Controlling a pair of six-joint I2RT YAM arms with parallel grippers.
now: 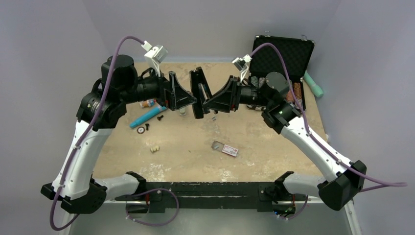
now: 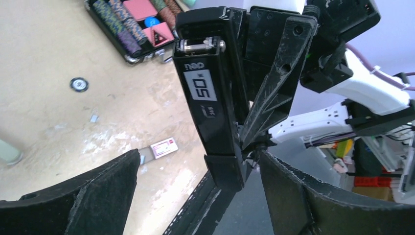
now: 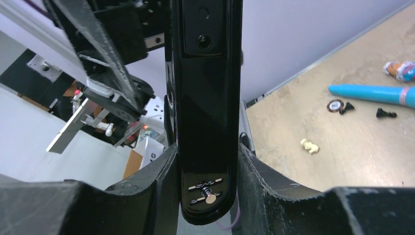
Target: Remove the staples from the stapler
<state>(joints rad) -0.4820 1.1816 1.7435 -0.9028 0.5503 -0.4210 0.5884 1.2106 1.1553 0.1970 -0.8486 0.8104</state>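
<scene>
The black stapler (image 1: 198, 94) hangs on its side in the air above the table's middle, between both grippers. My right gripper (image 1: 211, 104) is shut on it: in the right wrist view both fingers (image 3: 156, 181) press the sides of its base (image 3: 208, 98), near the metal anvil plate. My left gripper (image 1: 190, 102) is open. In the left wrist view its fingers (image 2: 98, 196) stand wide apart, and the stapler's labelled top (image 2: 213, 98) reaches between them without touching. A red and white staple box (image 1: 230, 150) lies on the table.
An open black case (image 1: 284, 54) with poker chips stands at the back right, with a teal object (image 1: 313, 83) beside it. A blue marker (image 1: 147, 116), a poker chip (image 1: 141, 129), small black pieces (image 1: 160, 117) and a cream piece (image 1: 154, 148) lie at the left.
</scene>
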